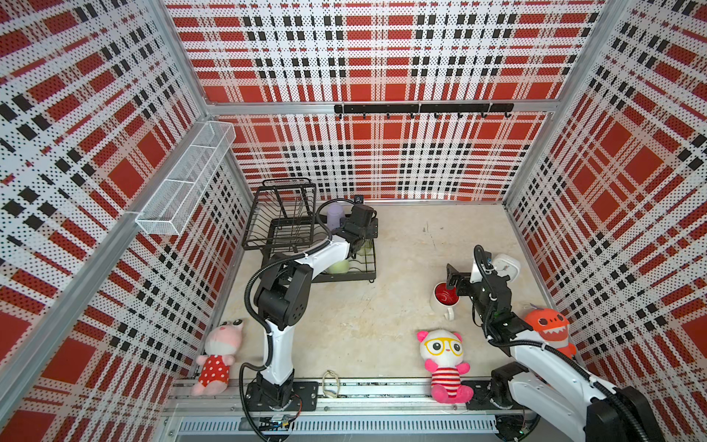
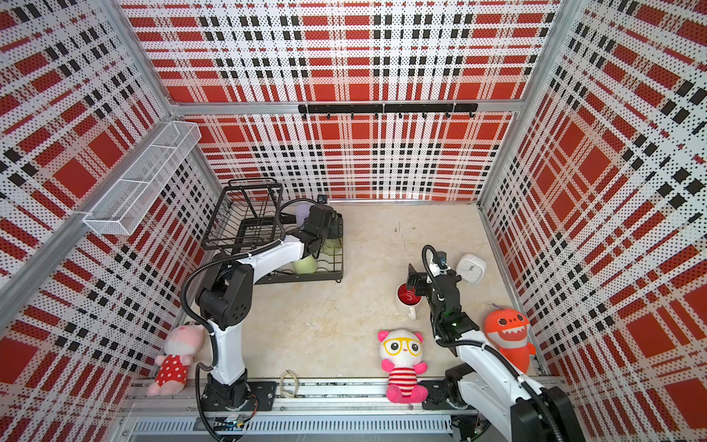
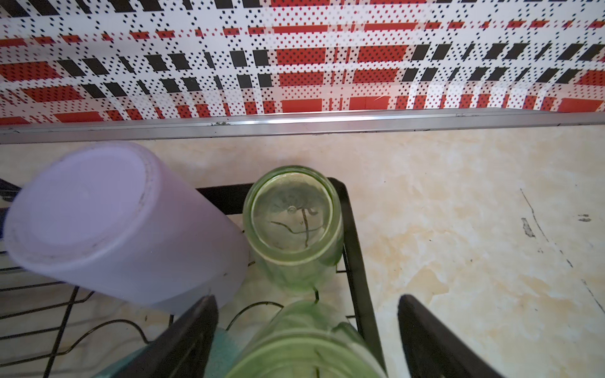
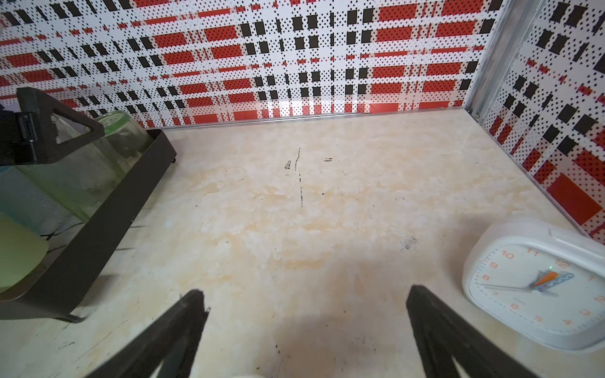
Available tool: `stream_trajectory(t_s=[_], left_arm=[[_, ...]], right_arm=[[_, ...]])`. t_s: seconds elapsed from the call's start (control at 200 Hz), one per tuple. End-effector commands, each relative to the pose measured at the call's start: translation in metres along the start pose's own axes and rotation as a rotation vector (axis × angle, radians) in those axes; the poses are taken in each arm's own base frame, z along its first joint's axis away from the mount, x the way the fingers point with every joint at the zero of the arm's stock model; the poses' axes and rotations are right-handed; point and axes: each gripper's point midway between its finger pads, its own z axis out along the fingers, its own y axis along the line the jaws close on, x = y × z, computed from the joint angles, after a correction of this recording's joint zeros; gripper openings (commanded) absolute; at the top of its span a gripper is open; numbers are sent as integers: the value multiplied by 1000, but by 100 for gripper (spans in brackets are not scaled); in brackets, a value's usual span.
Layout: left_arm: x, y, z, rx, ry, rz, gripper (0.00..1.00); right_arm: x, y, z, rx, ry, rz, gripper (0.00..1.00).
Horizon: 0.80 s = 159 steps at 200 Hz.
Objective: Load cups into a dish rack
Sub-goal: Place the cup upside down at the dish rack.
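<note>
Two pincers, both spread wide: the left gripper straddles a green tumbler in the dish rack, with a gap showing on one side, so no squeeze. A lavender cup and a second green tumbler sit just beyond. The right gripper is empty, hovering over the red-lined mug near the clock.

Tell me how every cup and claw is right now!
Lavender cup: upside down in dish rack.
Far green tumbler: upside down in rack.
Near green tumbler: in rack.
White mug: upright on table.
Left gripper: open, straddling near tumbler.
Right gripper: open, empty.
</note>
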Motion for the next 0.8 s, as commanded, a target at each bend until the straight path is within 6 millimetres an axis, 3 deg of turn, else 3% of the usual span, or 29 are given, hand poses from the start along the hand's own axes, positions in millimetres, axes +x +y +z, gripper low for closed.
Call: stream_trajectory(t_s=[0.0,0.341,0.496,0.611,0.792], left_arm=[[-36,1,-27,6,-78,-27,89],[-89,-7,-98,48,-225,-52,91],[-110,-25,-153,210,-358,-94,92],[-111,-35,-188,321,-453,-43,98],[-109,-30,-201,378,-410,-60,98]], right_arm=[[-18,12,-5,-59,19,18,100],[9,12,10,49,470,91,96],[20,15,12,66,603,116,86],[32,8,13,108,675,110,83],[57,8,7,101,825,125,82]])
